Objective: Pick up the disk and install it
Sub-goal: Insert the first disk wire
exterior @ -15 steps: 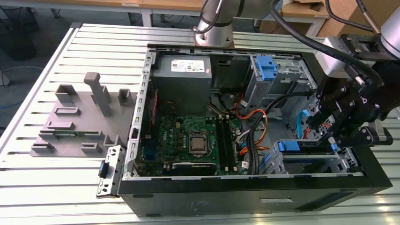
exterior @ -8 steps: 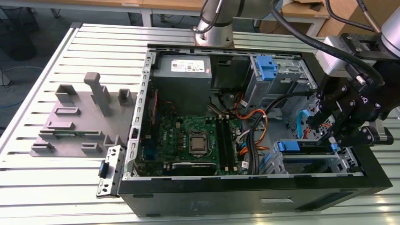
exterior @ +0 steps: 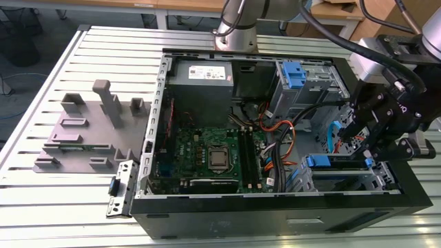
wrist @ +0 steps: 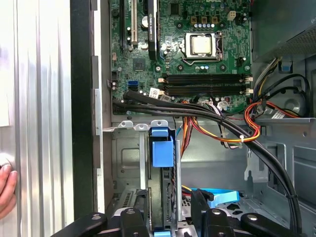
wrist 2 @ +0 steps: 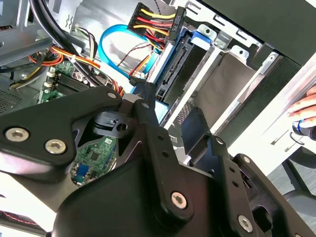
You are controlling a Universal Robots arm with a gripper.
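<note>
Disk stands on edge in the drive bay at the front corner of the open computer case, its blue carrier tab at the slot's mouth in the first wrist view; in the exterior view the blue edge sits at the bay on the exterior view's right. The gripper straddles the disk's near end, one black finger on each side; the jaws appear part open around it, and actual contact is hard to confirm from here. In the second wrist view the gripper body fills the foreground, with a power connector and its red, yellow and black wires plugged in beyond, and a blue data cable looping beside it. Past the bay lie the motherboard with its processor in the socket, thick black cables crossing it, and the grey power supply. A person's hand rests on the slatted table just outside the case.
</note>
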